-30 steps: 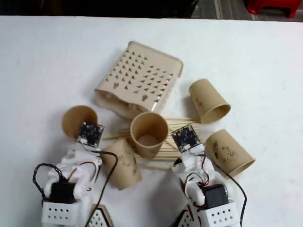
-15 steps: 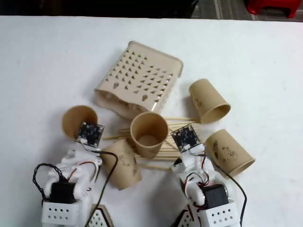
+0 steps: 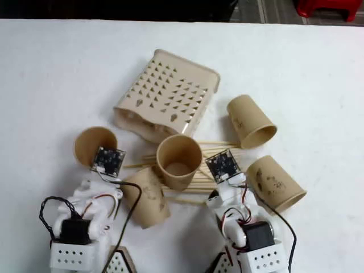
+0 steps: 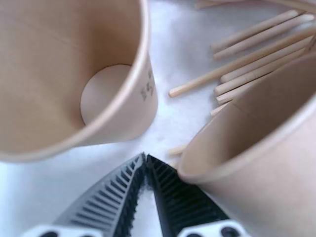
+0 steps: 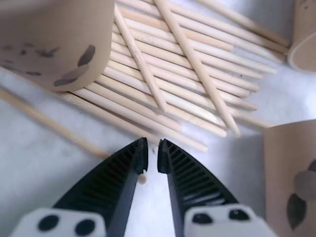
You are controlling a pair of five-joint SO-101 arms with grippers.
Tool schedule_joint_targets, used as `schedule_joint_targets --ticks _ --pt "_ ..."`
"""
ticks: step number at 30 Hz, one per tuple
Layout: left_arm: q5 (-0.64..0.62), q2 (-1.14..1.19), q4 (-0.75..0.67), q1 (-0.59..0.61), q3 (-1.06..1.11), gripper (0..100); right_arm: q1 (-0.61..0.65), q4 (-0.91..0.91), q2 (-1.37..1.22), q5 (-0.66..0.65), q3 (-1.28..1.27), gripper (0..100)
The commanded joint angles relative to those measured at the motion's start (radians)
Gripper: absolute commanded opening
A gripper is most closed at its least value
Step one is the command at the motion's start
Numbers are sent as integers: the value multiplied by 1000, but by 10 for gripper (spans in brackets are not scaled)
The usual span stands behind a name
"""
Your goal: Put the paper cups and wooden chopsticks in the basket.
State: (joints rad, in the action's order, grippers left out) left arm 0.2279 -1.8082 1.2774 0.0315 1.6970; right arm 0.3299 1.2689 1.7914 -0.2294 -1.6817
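Left tool (image 4: 146,157) is clenched on nothing, low over the white desk (image 3: 51,74) between two paper cups (image 4: 74,59). Right tool (image 5: 152,143), closed to a slit and empty, sits at the wooden chopsticks (image 5: 182,74). Mid-desk, the basket (image 3: 168,94) lies tipped, perforated face up. A red object (image 3: 327,7) stands beyond the far edge.

White table (image 3: 318,68) covers most of the high view. Past its far edge there's a dark strip (image 3: 114,8) and a patch of grey-brown floor (image 3: 273,10). A red object (image 3: 327,7) sits at the top right corner, cropped, can't tell what it is.
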Motion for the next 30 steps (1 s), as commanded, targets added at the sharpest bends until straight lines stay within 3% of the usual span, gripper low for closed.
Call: schedule_joint_targets --ticks 1,10,16,24,30 --pt "8 -13 5 5 -5 24 -5 2 10 -6 -9 49" --pt "9 -13 -2 4 -6 27 -1 2 10 -3 -9 49" --pt "12 -13 29 12 -153 25 -12 7 10 -11 69 52" --pt "15 -15 -61 12 -242 24 -203 -81 10 -14 238 52" --pt "17 -15 -81 12 -204 24 -236 -180 8 -324 399 60"
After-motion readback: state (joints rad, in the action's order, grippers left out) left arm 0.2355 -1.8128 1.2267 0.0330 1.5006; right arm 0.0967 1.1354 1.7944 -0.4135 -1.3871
